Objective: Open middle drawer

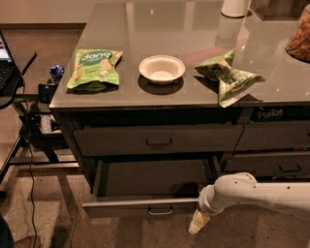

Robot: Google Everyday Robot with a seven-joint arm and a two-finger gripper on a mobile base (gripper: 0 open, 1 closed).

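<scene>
Middle drawer [121, 207] under surface [145, 29], pulled well out past surface's front edge; dark box, pale rim. My fingers [196, 224] also past that edge, low, just off drawer front's right end; spread or pressed together, cannot tell. Drawer likely rigid, on slides, looks empty so light. Best hold: small handle [160, 211], mid-front. Floor [121, 235] ahead open for more pull; front corner close to my arm [252, 191].

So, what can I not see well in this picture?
Camera view:
- Gripper, low by the right front corner of the open middle drawer: whether it touches the front cannot be told.
- Inside of the drawer: dim, with dark shadow near the right front corner.
- Jar, top right: cut off by the edge.
- White container, top: cut off.
</scene>
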